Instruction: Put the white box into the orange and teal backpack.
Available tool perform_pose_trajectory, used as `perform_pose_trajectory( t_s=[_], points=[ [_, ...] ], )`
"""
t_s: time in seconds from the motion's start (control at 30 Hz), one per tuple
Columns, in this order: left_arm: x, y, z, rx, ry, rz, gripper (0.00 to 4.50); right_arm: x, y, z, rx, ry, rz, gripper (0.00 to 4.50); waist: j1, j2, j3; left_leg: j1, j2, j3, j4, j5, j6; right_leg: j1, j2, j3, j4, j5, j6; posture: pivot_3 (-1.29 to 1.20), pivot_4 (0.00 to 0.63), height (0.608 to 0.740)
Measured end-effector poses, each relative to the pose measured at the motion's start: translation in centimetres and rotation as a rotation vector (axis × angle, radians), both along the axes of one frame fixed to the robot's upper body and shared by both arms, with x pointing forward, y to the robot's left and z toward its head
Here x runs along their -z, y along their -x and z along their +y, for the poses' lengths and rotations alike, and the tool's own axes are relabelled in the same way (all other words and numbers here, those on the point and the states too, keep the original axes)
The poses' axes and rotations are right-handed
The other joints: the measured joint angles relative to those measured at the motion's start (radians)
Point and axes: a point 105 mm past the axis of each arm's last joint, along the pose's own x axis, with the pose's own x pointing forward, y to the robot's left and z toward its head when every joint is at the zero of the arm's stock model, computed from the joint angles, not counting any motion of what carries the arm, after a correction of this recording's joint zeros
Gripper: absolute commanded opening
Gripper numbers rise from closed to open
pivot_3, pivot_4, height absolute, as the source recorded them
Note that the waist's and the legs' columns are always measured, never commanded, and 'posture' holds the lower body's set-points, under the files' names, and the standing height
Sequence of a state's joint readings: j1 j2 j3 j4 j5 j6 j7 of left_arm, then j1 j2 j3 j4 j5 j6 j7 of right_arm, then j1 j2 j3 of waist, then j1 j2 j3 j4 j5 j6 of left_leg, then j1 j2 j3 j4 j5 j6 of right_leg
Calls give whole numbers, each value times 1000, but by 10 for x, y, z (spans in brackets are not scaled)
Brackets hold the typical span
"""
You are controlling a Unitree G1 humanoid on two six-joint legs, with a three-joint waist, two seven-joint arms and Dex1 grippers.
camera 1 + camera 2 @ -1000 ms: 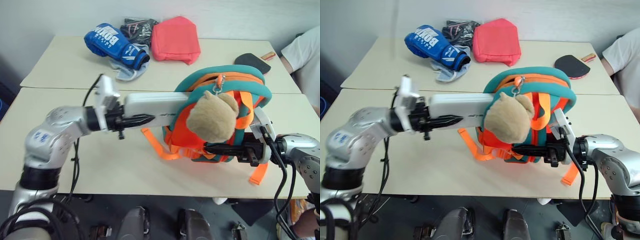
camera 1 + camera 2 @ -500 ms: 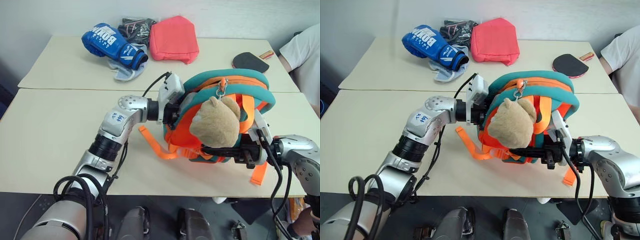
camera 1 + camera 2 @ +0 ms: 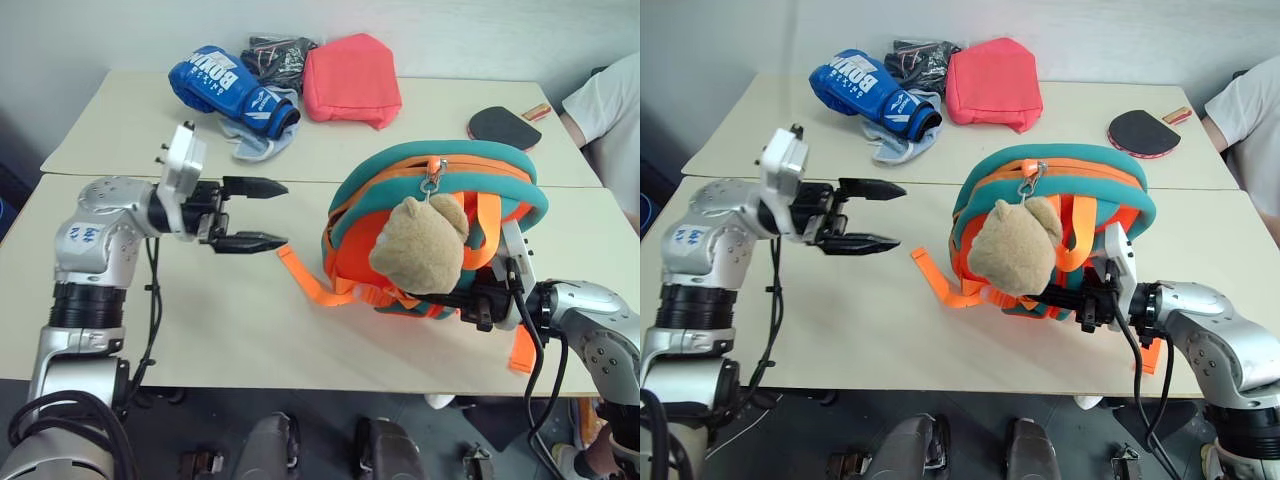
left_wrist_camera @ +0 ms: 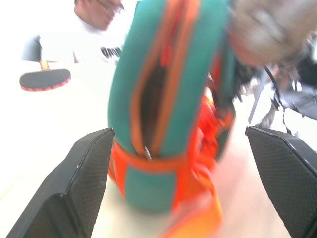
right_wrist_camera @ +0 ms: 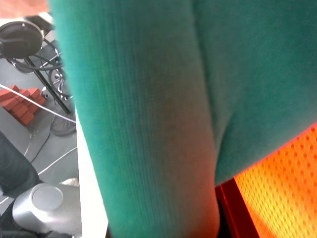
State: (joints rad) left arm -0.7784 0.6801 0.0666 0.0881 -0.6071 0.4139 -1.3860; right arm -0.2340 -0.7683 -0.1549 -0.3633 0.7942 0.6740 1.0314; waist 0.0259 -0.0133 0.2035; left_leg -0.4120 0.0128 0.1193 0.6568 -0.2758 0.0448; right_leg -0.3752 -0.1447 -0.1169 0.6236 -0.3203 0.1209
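Left eye view: orange and teal backpack (image 3: 440, 215) stands on the near desk (image 3: 200, 320), its plush bear (image 3: 420, 245) facing front, right pincer (image 3: 470, 305) pinching its lower edge. Left pincer (image 3: 252, 213) hangs spread beside it. Behind lie a blue boxing glove (image 3: 225, 85), coral pouch (image 3: 350, 80) and paddle (image 3: 503, 125).

i see the orange and teal backpack (image 3: 440, 200) as matt woven cloth with mesh panels, its bear (image 3: 418, 250) fuzzy plush. the table (image 3: 150, 300) looks smooth, matt. the boxing glove (image 3: 228, 88) shines like glossy leather.
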Motion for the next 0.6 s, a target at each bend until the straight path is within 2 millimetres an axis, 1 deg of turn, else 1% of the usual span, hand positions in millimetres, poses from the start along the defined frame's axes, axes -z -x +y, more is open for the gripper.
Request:
perform_pose_trajectory(
  t_s=[0.07, 0.13, 0.27, 0.33, 0.43, 0.6],
  points=[
    [-14, 17, -12, 64, 24, -73, 4455, -1, -1, 2, -4, -2, -7, 18, -1, 0, 0, -1, 0, -1, 1, 0, 0, 0, -1, 1, 0, 0, 0, 0, 150, 740],
    [-20, 34, -25, 110, 12, -150, 4455, 0, -3, 5, -13, -5, -8, 18, -5, 0, 0, -1, 0, -1, 1, 0, 0, 0, -1, 1, 0, 0, 0, 0, 150, 740],
    [-23, 48, -46, 162, 47, -217, 4455, 0, -6, 7, -22, -3, -6, 18, -5, 0, 0, 0, 0, 0, 1, 0, 0, 0, 1, 0, 2, 0, 0, 0, 150, 740],
    [-22, 51, -61, 181, 52, -289, 4455, -1, -9, 9, -28, -1, -8, 18, -4, 0, 0, 0, 0, 0, 2, 0, 0, 0, 1, 0, 2, 0, 0, 0, 150, 740],
    [-25, 49, -79, 171, 118, -379, 4455, -3, -11, 14, -47, -4, -12, 18, -3, 0, 0, 0, 0, 0, 2, 0, 0, 0, 2, 0, 2, 0, 0, 0, 150, 740],
    [-22, 42, -96, 181, 116, -482, 4455, -5, -12, 16, -50, -6, -12, 18, -2, 0, 0, 0, 0, 0, 3, 0, 0, 0, 2, -1, 2, 0, 0, 0, 150, 740]
  ],
)
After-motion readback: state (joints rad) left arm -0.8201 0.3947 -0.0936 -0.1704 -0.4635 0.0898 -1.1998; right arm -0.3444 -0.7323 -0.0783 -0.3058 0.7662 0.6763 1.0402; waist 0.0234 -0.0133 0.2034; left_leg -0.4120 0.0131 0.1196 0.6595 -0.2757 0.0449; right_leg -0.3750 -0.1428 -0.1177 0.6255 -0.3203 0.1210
